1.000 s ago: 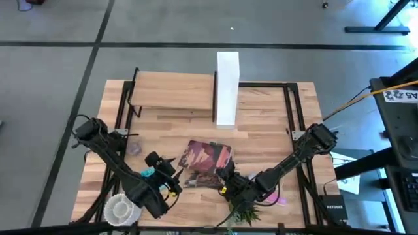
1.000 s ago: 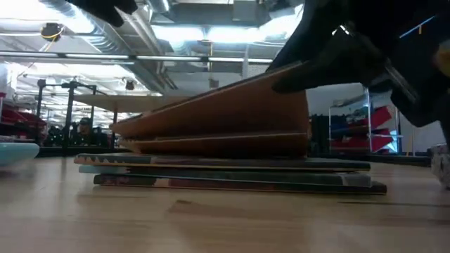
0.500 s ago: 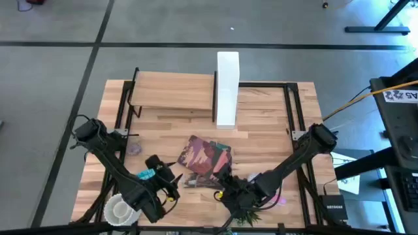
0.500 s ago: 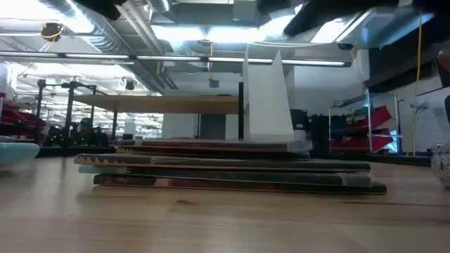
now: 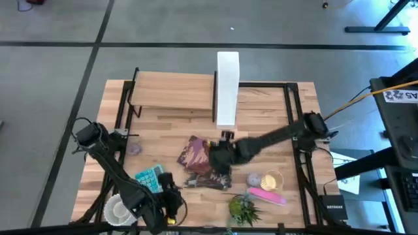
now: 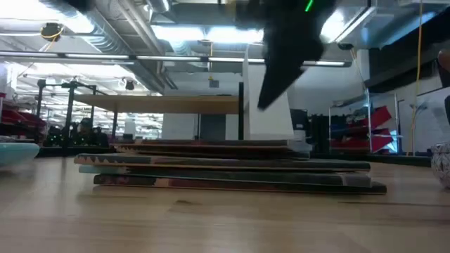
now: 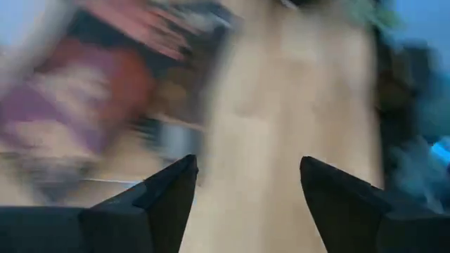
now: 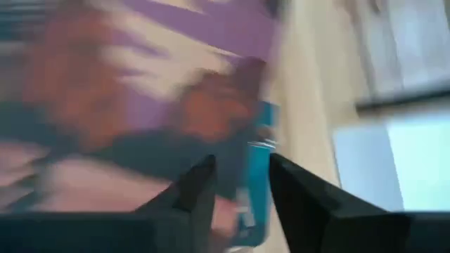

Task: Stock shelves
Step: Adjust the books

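Note:
A flat stack of books (image 5: 198, 161) lies mid-table; the low view shows the stack (image 6: 232, 169) resting level on the wood. My right gripper (image 5: 217, 158) hovers above the stack's right part, its fingers a little apart with nothing between them (image 8: 239, 169); in the low view my right gripper (image 6: 271, 91) hangs clear of the top book. My left gripper (image 5: 170, 202) stands open near the table's near edge (image 7: 246, 172). The shelves (image 5: 173, 91) stand at the far left, next to a tall white file box (image 5: 227, 88).
A white bowl (image 5: 119, 210) and a teal flat thing (image 5: 150, 176) lie near my left gripper. A small plant (image 5: 243, 209), a pink thing (image 5: 264, 196) and a clear cup (image 5: 271, 178) sit at the near right. Bare wood shows between the stack and the shelves.
The top book, tilted up a second ago, has dropped flat onto the stack. My right gripper has gone from the near edge toward the far left and up, and now hangs over the stack. My left gripper has drawn back toward the near edge.

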### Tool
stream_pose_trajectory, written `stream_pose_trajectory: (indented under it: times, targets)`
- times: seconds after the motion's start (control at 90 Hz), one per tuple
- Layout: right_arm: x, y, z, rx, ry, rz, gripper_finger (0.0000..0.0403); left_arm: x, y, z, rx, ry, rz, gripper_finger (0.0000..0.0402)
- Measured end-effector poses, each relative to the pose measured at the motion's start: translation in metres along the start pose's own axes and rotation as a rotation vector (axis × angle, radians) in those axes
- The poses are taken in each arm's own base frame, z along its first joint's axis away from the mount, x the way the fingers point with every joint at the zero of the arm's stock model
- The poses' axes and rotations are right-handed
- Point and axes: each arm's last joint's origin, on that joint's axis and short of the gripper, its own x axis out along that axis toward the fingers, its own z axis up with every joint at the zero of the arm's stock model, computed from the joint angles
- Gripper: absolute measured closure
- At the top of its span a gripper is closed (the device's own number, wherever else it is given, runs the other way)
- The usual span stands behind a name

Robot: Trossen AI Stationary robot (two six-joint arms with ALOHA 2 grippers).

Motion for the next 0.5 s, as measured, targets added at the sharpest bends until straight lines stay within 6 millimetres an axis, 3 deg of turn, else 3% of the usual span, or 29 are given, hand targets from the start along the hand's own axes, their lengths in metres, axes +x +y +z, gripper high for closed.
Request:
stream_pose_trajectory:
  times: [0.133, 0.222, 0.356, 0.5]
  targets:
    - [0.026, -0.027, 0.005, 0.147, -0.001, 0.004, 0.0374, 0.031, -0.022, -0.007, 0.032, 0.064, -0.162, 0.0165]
    - [0.039, -0.035, 0.004, 0.181, 0.008, 0.044, 0.0397, 0.058, -0.027, -0.013, 0.049, 0.088, -0.173, 0.0165]
    - [0.057, -0.036, 0.002, 0.201, 0.010, 0.079, 0.0391, 0.091, -0.016, -0.021, 0.052, 0.144, -0.067, 0.0165]
    - [0.071, -0.030, -0.002, 0.161, 0.038, 0.099, 0.0401, 0.104, 0.003, -0.018, 0.017, 0.144, 0.098, 0.0165]
